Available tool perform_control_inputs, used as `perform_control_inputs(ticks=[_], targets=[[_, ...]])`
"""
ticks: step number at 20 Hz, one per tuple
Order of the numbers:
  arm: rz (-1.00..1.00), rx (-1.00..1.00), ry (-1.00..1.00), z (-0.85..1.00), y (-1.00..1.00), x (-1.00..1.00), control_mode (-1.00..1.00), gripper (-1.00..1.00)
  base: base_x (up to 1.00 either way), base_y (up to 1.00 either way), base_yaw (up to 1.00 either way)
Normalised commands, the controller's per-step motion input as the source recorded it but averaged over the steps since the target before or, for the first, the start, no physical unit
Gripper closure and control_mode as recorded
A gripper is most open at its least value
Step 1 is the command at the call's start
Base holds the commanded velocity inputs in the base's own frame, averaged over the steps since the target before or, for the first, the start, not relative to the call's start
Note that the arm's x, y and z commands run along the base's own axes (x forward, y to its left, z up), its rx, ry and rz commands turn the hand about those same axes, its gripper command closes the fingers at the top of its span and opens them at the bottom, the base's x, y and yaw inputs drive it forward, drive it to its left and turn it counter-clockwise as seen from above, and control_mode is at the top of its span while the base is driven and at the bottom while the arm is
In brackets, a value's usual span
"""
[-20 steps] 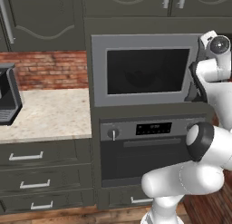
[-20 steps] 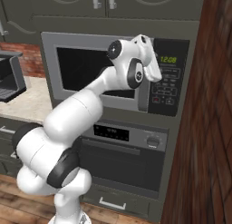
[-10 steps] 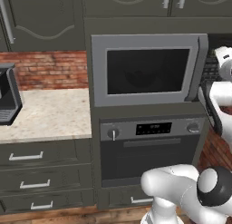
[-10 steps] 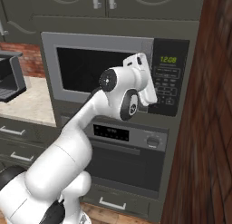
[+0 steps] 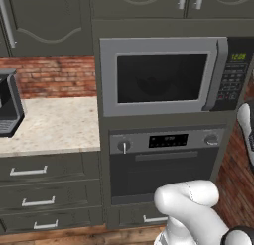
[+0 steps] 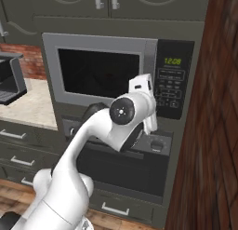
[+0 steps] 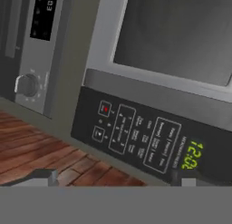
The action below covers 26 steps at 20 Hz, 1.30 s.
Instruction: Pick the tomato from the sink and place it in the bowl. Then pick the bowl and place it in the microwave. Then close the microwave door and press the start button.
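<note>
The microwave is built in above the oven, and its door is shut, with dark glass. Its black keypad panel shows a green clock. In the hand view the keypad lies close ahead, rolled sideways, with a red-marked button. My gripper is open, its tips wide apart at the bottom edge with nothing between them. In the right base view my white hand hangs just in front of the keypad's left edge. The tomato, the sink and the bowl are out of view.
The oven with round knobs sits under the microwave. A pale counter with a dark appliance lies to the left. A brick wall stands close on the right. Wood floor is below.
My hand has come down from the top of the keypad to its lower left, and the elbow has swung low. The microwave door stays shut.
</note>
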Motion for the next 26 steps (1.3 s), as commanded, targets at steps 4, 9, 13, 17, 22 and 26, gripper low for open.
perform_control_inputs(ticks=[4, 9, 13, 17, 22, 26], targets=[[0.14, 0.03, -0.07, -0.87, 0.17, 0.01, -1.0, -1.0, 0.0, 0.0, 0.0], [0.01, 0.07, -0.01, -0.32, 0.22, 0.36, -1.0, -1.0, 0.0, 0.0, 0.0], [0.0, 0.14, 0.0, -0.01, 0.03, 0.48, -1.0, -1.0, 0.0, 0.0, 0.0], [0.0, 0.2, 0.0, 0.0, -0.01, 0.47, -1.0, -1.0, 0.0, 0.0, 0.0], [0.0, 0.24, 0.0, -0.09, -0.11, 0.1, -1.0, 1.0, 0.0, 0.0, 0.0], [0.0, 0.19, -0.02, -0.23, -0.21, 0.0, -1.0, 1.0, 0.0, 0.0, 0.0]])
